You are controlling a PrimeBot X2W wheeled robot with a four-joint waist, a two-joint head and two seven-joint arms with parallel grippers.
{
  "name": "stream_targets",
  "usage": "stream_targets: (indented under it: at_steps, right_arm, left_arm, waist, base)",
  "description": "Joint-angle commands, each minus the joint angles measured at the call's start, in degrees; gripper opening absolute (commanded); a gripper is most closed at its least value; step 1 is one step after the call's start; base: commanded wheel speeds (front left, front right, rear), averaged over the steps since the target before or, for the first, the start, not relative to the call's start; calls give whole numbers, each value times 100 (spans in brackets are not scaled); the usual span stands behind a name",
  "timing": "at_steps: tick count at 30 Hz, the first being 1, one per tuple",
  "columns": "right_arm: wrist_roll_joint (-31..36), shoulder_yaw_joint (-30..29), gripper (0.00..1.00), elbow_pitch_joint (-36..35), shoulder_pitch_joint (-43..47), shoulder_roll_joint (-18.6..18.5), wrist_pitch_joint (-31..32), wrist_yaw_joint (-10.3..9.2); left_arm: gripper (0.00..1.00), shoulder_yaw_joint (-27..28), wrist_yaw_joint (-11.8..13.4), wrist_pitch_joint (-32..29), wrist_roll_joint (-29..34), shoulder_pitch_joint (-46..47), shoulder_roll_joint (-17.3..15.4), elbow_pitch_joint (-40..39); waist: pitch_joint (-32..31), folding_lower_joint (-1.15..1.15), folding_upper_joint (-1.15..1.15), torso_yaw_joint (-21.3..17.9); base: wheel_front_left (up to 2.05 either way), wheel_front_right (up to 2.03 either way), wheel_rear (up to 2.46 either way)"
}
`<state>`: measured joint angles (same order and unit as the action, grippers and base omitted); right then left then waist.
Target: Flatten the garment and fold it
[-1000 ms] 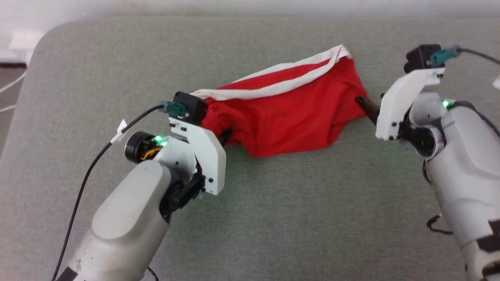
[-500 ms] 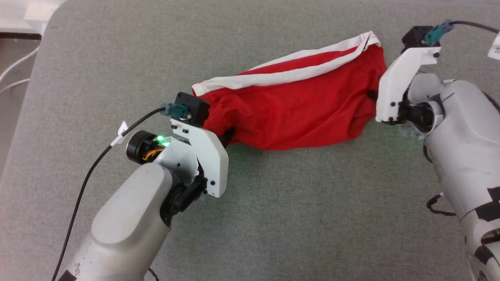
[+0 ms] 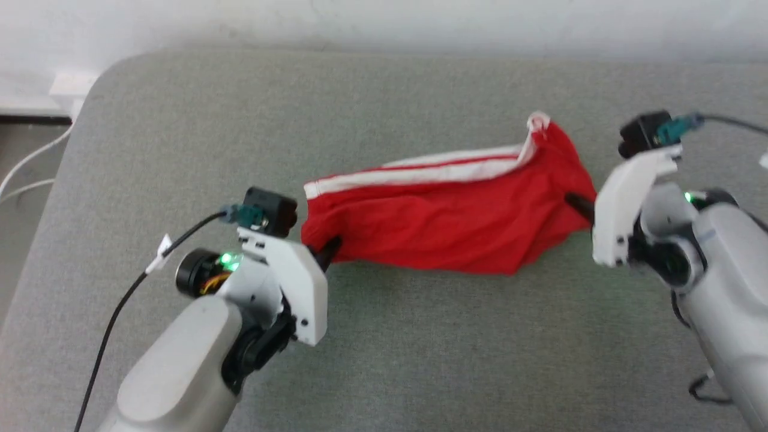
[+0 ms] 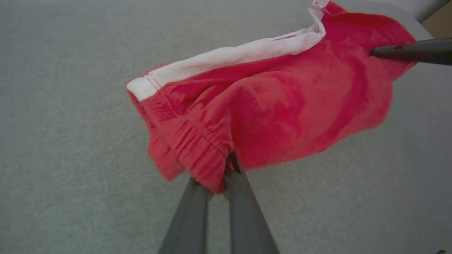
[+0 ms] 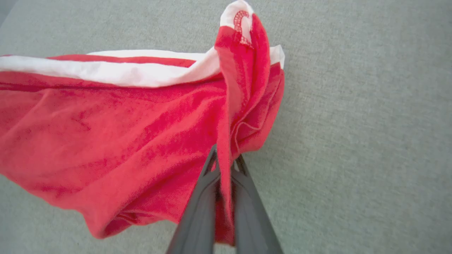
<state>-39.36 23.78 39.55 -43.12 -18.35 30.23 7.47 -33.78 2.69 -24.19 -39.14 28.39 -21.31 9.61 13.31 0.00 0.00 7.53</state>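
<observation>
The garment [image 3: 444, 222], bright red shorts with a white band along the far edge, hangs stretched and bunched between my two grippers above the grey surface. My left gripper [image 3: 329, 247] is shut on its gathered elastic end [image 4: 208, 155], fabric pinched between the dark fingers [image 4: 197, 211]. At the other end my right gripper [image 3: 577, 203] is shut on a red fold [image 5: 226, 148] running up between its fingers [image 5: 197, 215]. The right gripper's finger [image 4: 409, 52] also shows in the left wrist view, at the garment's far end.
The grey padded surface [image 3: 420, 348] spreads wide under and in front of the garment. Its rounded far left corner [image 3: 102, 78] meets a pale wall, with white cables [image 3: 30, 162] beyond the left edge. A black cable [image 3: 120, 312] trails from my left wrist.
My right gripper has closed on the garment's right end, where it stood open a second ago. The garment is now pulled longer and narrower between both grippers. The head camera has shifted.
</observation>
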Motion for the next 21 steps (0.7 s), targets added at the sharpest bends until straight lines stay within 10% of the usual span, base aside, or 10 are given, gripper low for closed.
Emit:
stream_targets:
  at_steps: [1, 13, 15, 16, 17, 18, 19, 21]
  right_arm:
    - [-94, 40, 0, -368, 378, -196, -35, 2]
    - [92, -1000, 0, -2650, 3406, -404, 109, 2]
    - [244, -1235, 45, -2834, 3784, -259, 184, 2]
    - [379, -1332, 95, -2920, 3940, -203, 177, 2]
    - [490, -1403, 100, -3002, 4078, -133, 160, 2]
    - [593, -1504, 100, -3082, 4192, -45, 81, 2]
    - [730, -1601, 100, -3158, 4282, 37, -40, 2]
    - [913, -1734, 100, -3276, 4438, 226, -239, 2]
  left_arm:
    - [0, 44, 73, 6, -49, -218, -99, -114]
    - [0, -21, 642, -180, -266, -1792, -514, -546]
    - [0, -45, 722, -199, -335, -1967, -457, -511]
    - [0, -55, 741, -219, -396, -2041, -412, -485]
    - [3, -79, 748, -261, -454, -2112, -376, -453]
    - [38, -90, 749, -296, -534, -2186, -330, -428]
    - [98, -88, 754, -297, -595, -2249, -291, -409]
    - [100, -61, 788, -247, -673, -2353, -231, -374]
  waist:
    - [-341, 0, 0, -265]
    - [-727, 0, 0, -719]
    - [-750, 0, 0, -735]
    - [-763, 0, 0, -734]
    - [-781, 0, 0, -738]
    - [-797, 0, 0, -742]
    - [-810, 0, 0, -752]
    - [-824, 0, 0, -768]
  base:
    - [0, 0, 0]
    - [0, 0, 0]
    - [0, 0, 0]
    - [0, 0, 0]
    - [0, 0, 0]
    - [0, 0, 0]
    - [0, 0, 0]
    - [0, 0, 0]
